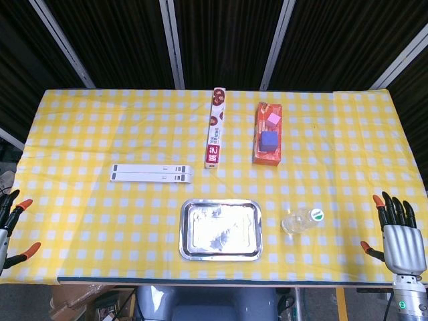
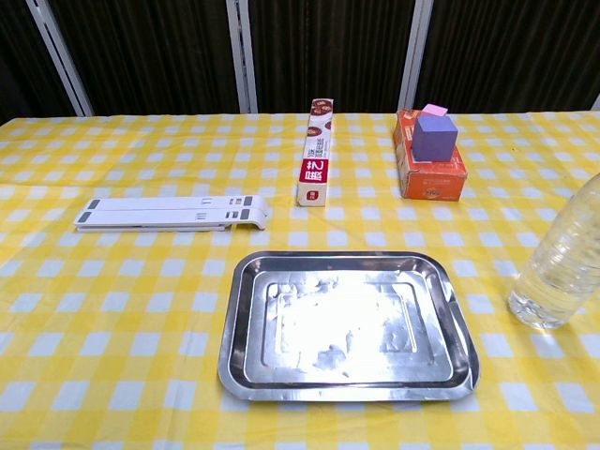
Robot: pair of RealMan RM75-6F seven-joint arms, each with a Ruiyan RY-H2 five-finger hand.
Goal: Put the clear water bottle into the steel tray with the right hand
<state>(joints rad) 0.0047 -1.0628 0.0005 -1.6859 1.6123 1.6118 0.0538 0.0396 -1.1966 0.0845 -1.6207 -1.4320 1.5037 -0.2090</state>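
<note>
The clear water bottle (image 1: pixel 301 220) (image 2: pixel 560 258) stands upright with a green-and-white cap, just right of the steel tray (image 1: pixel 221 229) (image 2: pixel 347 323), which lies with nothing in it near the table's front edge. My right hand (image 1: pixel 399 234) hangs at the table's right front edge, fingers spread, well right of the bottle and holding nothing. At the far left edge my left hand (image 1: pixel 10 224) shows only partly, fingers apart and nothing in it. Neither hand appears in the chest view.
A white folded stand (image 1: pixel 152 173) (image 2: pixel 173 213) lies left of centre. A long red-and-white box (image 1: pixel 215 127) (image 2: pixel 317 152) sits behind the tray. An orange box (image 1: pixel 267 134) (image 2: pixel 428 169) with a purple cube (image 1: pixel 269 139) (image 2: pixel 436 135) on it stands at the back right.
</note>
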